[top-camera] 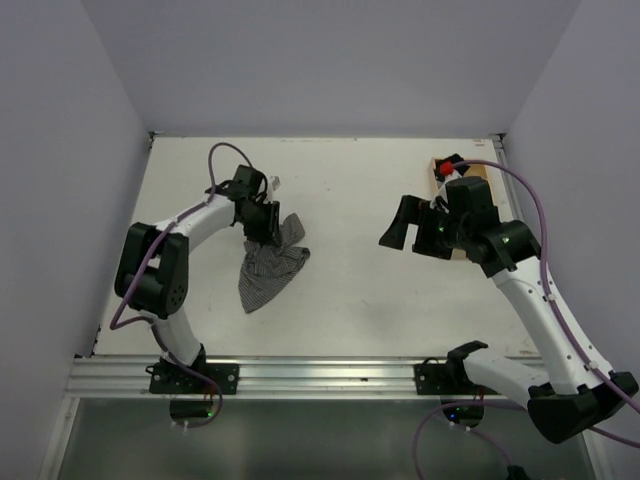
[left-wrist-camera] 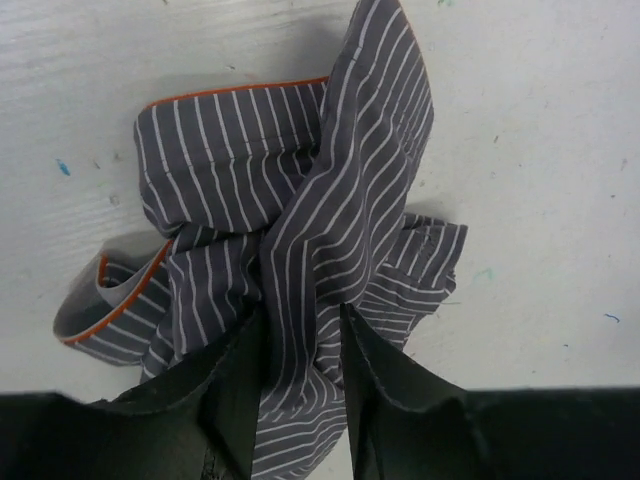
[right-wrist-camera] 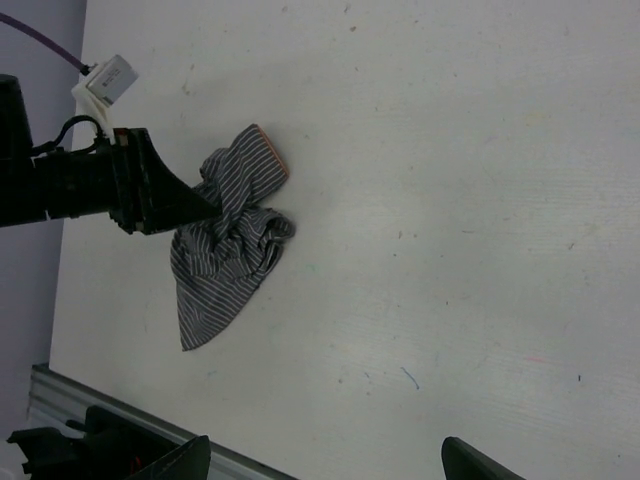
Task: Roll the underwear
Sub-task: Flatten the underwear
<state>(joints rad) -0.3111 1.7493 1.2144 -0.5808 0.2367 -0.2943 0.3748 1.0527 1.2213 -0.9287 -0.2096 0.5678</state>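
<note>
The black left gripper (left-wrist-camera: pixel 300 320), half closed, is closing around a fold of the crumpled grey-and-white striped cloth underwear (top-camera: pixel 265 268) lying left of centre in the top view; I am thinking it should be squeezing fully before lifting.

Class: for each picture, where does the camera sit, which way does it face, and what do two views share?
Top external: above, behind, looking down on table; both arms.
Left wrist: close above underwear; own fingers closing around a fold.
Right wrist: faces across table; own open fingertips at bottom.
Shared: right wrist and top both show left gripper on underwear.
</note>
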